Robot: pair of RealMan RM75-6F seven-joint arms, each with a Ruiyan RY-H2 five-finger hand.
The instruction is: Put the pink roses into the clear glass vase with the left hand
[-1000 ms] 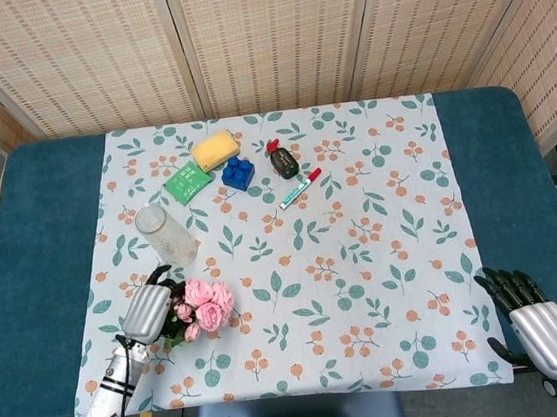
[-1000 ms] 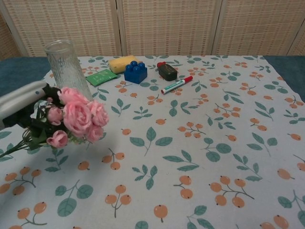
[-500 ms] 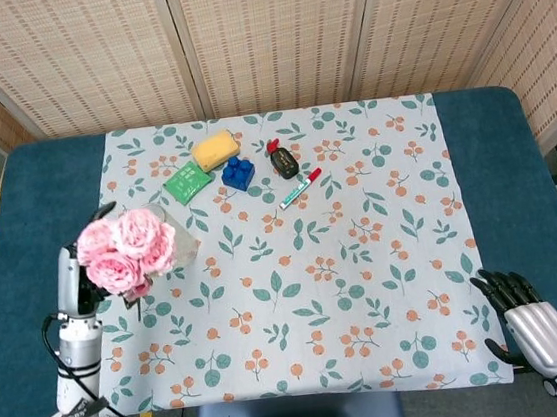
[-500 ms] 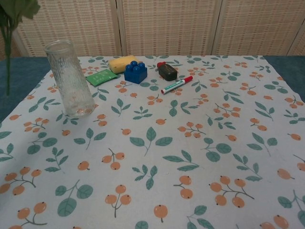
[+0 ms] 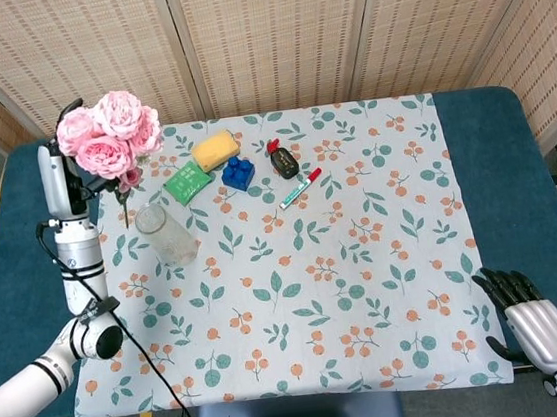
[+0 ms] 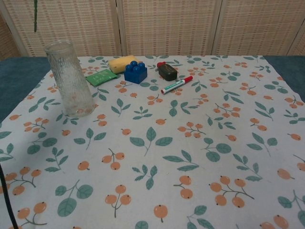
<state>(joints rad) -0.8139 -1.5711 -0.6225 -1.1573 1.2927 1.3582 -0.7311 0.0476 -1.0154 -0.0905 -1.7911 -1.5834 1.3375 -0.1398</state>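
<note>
My left hand (image 5: 55,180) is raised high over the table's left side and grips a bunch of pink roses (image 5: 109,135) with green stems; the blooms are up and to the left of the vase. The clear glass vase (image 5: 166,233) (image 6: 70,78) stands upright and empty on the floral cloth. In the chest view only a thin stem tip (image 6: 35,16) shows at the top left. My right hand (image 5: 533,320) rests at the table's near right corner, fingers spread, holding nothing.
Behind the vase lie a green packet (image 5: 187,183), a yellow sponge (image 5: 215,149), a blue toy brick (image 5: 238,173), a dark small object (image 5: 284,160) and a red-capped marker (image 5: 300,188). A floral cloth (image 5: 365,259) covers the blue table. A wicker screen stands behind.
My left hand has lifted the roses off the cloth and carried them up and away from me, from near the table's front left to above and behind the vase. The right hand stayed put.
</note>
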